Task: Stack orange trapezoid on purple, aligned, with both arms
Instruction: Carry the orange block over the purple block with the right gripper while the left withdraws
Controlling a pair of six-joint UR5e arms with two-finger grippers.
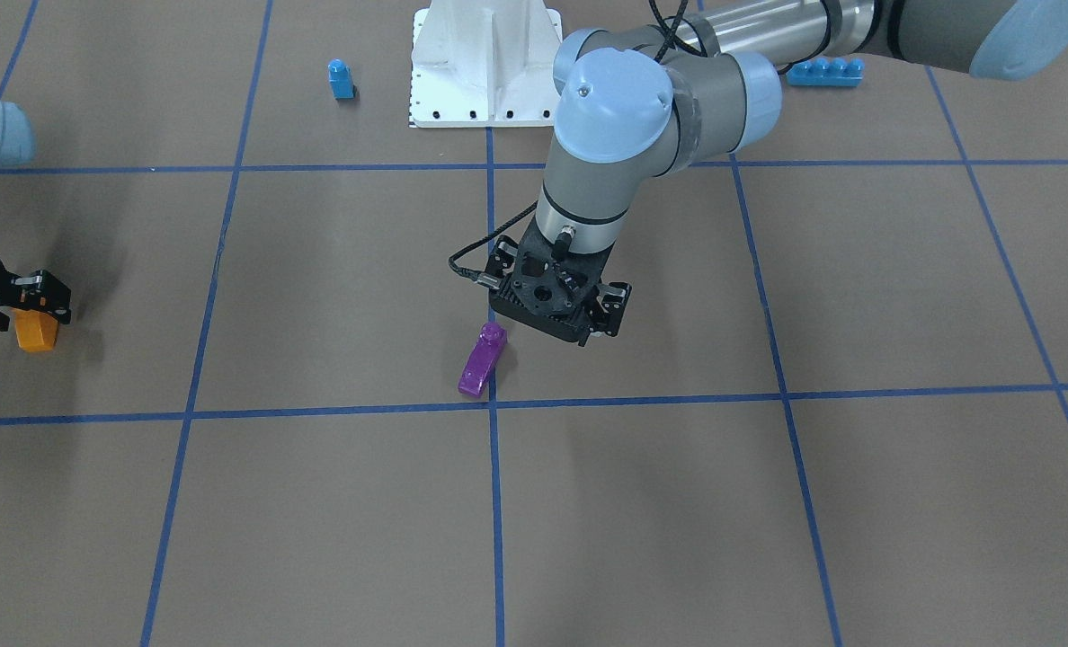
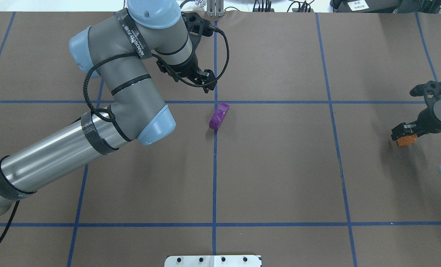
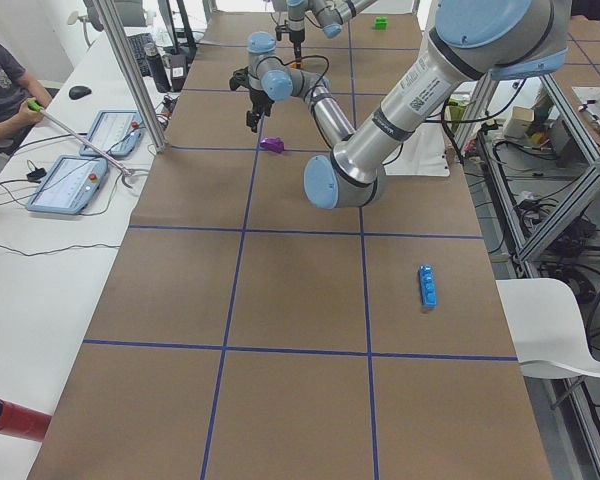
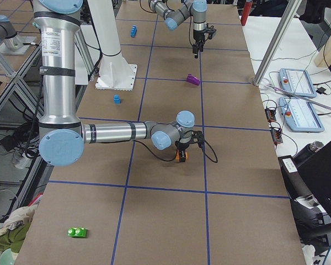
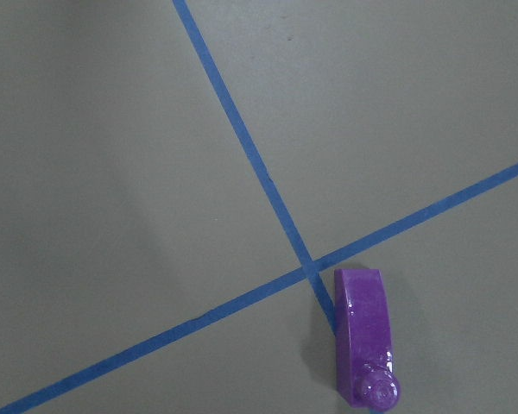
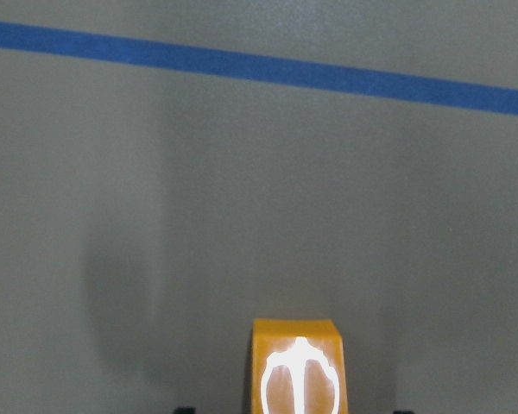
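The right end effector (image 2: pixel 404 133) is closing around the orange trapezoid (image 2: pixel 407 140), well apart from the purple (image 1: pixel 482 361). The left end effector (image 2: pixel 190 79), spread, hovers just beside the purple, which lies on the worktop (image 1: pixel 768 521) near a blue tape crossing (image 5: pixel 309 264).

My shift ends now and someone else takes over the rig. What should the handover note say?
Right gripper: jaws closing on the orange trapezoid, far out on the robot's right. It is still on the table.
Left gripper: empty, above the table just beyond the purple. It is wide open.
Purple: free on the table, stud up, by the centre tape crossing.
Done: orange trapezoid reached.
Left: grasp it, carry it over, align it and press it onto the purple, probably with the left gripper steadying the purple.
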